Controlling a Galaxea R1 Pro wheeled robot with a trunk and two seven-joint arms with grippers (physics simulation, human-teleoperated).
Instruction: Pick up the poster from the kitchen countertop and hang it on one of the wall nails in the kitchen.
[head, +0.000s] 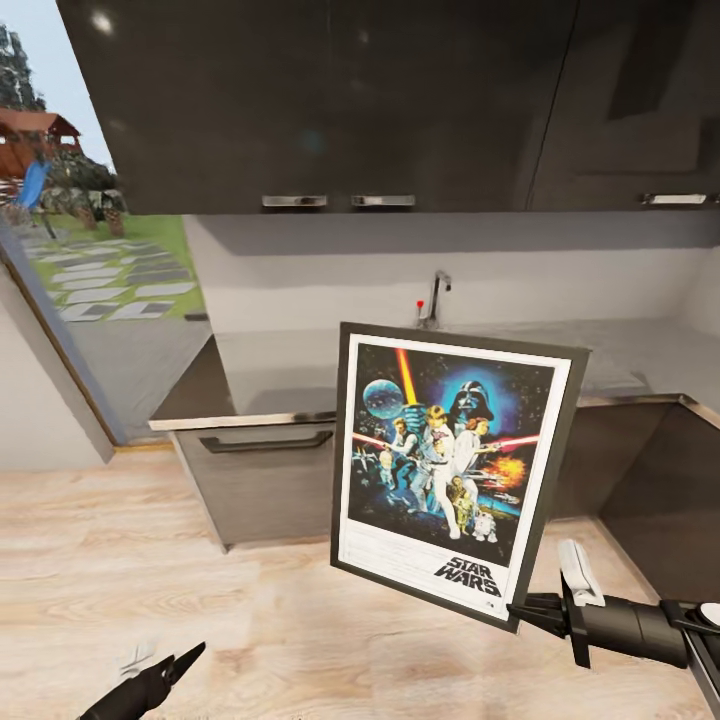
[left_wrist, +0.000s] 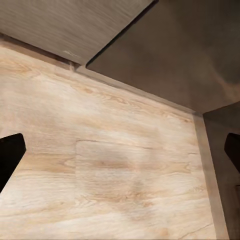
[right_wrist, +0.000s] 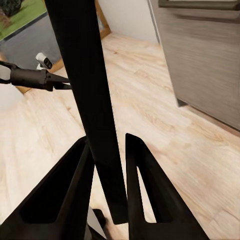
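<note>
Your right gripper (head: 522, 608) is clenched on the poster (head: 450, 470) at its lower corner only, the thin black frame pinched edge-on between the two fingers (right_wrist: 75, 185). That is the risk from here: with the whole sheet standing above and to the inside of the claw, a quick wrist turn or a bump on the cabinets could, I judge, swing it about that one corner or slip it out. No wall nail shows in these views, so you would be carrying it blind for now — keep the moves slow.

The poster is held up off the kitchen countertop (head: 640, 350), which lies beyond the claw; it is tilted slightly, face toward the head camera. Black frame, white border, colourful figures on dark blue, the STAR WARS logo on the white bottom strip just above the claw.

Your left gripper (head: 170, 672) hangs low over the wood floor (left_wrist: 120, 165) — jaws apart, grasping nothing.
</note>
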